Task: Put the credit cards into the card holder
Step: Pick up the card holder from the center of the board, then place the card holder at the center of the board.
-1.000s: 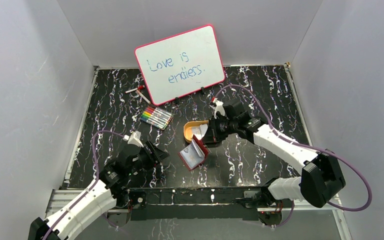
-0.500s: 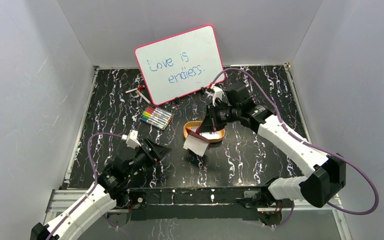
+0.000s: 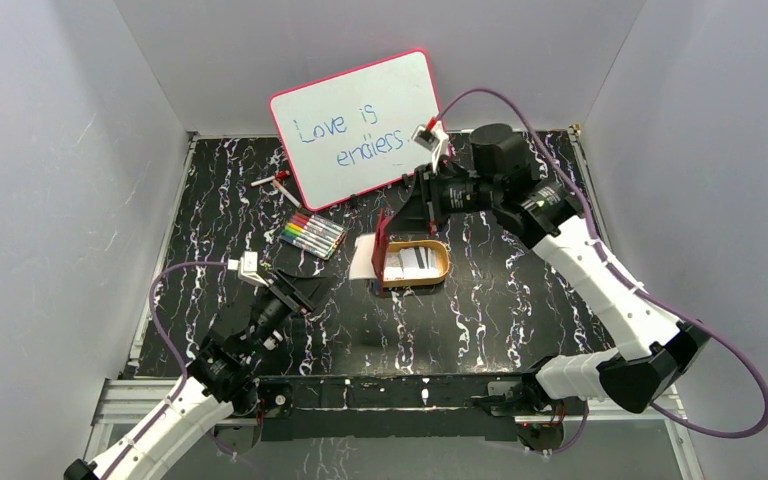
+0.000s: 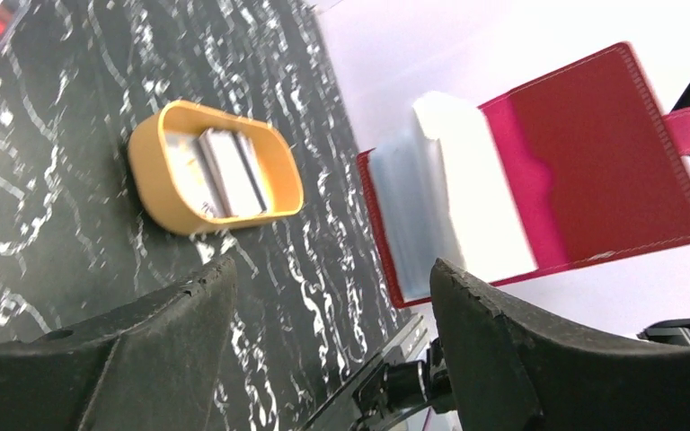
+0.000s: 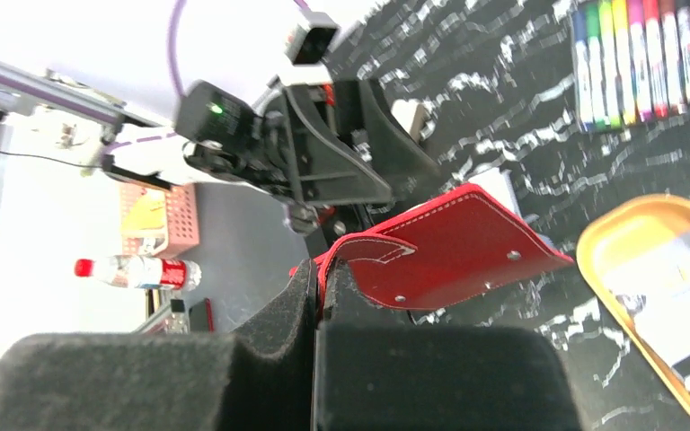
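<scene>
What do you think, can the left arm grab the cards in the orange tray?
Probably yes. The left gripper is open and empty, and the cards lie uncovered in the orange tray. But the card holder, hanging from the right gripper beside the tray, might get bumped.

Cards (image 3: 415, 260) lay in the tray (image 3: 447, 262); the holder (image 3: 380, 240) hung perhaps over its left end; markers (image 3: 312, 235) left, whiteboard (image 3: 360, 125) behind.
</scene>
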Tool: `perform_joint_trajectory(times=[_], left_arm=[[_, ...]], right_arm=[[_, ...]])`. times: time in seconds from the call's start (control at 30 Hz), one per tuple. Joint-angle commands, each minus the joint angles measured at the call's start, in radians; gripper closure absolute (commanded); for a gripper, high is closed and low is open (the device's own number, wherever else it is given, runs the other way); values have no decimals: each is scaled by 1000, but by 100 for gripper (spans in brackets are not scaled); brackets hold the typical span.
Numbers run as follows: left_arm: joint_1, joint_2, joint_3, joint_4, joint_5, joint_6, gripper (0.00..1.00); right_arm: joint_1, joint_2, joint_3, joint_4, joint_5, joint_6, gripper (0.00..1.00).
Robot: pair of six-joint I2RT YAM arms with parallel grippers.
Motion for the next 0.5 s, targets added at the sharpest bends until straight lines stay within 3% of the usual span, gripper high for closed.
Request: perform_joint_trajectory(times=[0.0,0.2,0.47], left_arm=[[-4,-21,46,189,-27,107,23],[-5,27,12,500,42,102,7],[-2,338,-2,957,145,-117,3]], right_arm=[[4,3,145,59,-116,57,100],[21,15,222,153,-194,112,100],[38,56,364,258,-244,166,100]])
